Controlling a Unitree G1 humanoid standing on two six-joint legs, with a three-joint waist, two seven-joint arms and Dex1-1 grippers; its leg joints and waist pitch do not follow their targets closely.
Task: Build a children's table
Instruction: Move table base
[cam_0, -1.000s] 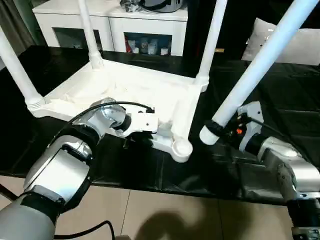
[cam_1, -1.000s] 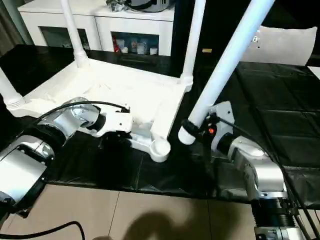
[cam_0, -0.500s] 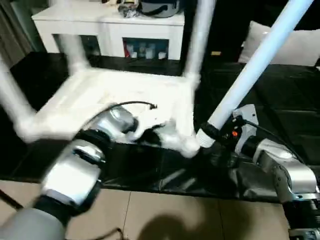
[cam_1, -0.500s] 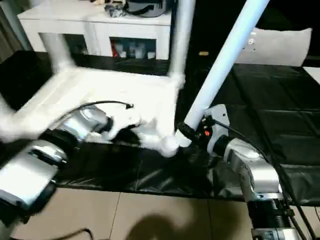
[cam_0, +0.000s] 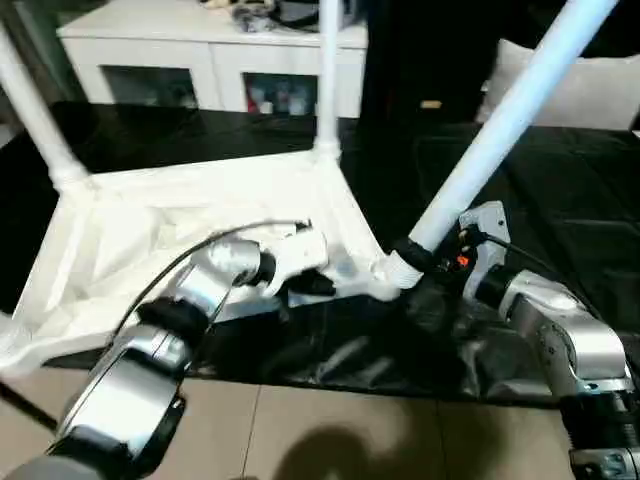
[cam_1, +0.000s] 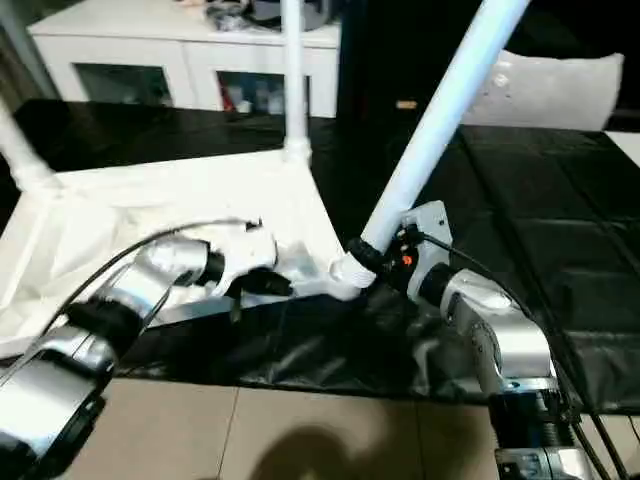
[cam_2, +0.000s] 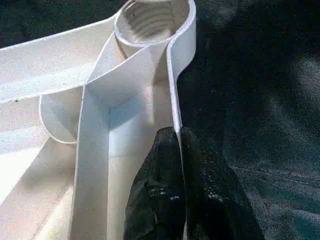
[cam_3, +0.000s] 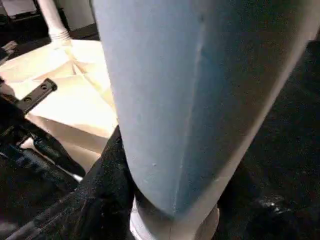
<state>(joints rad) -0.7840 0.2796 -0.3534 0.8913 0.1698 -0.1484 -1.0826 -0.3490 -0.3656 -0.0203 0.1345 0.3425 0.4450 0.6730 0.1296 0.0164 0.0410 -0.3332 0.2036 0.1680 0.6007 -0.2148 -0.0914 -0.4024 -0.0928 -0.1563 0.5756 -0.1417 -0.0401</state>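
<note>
- White plastic rectangular tabletop (cam_0: 150, 240) lies upside down on the black-covered surface (cam_0: 560, 190), ribbed underside up.
- Left tool (cam_2: 178, 145) is closed on the tabletop's rim wall, just beside the round corner socket (cam_2: 152, 20).
- Right tool (cam_0: 425, 262) grips the long tapered white tube leg (cam_0: 500, 130), whose lower end meets the corner socket; the leg leans toward 1 o'clock.
- White cabinet with glass doors (cam_0: 200, 60) stands behind, at 11 o'clock.

White tabletop (cam_0: 150, 215), white leg (cam_0: 500, 120), black cover (cam_0: 560, 190).
</note>
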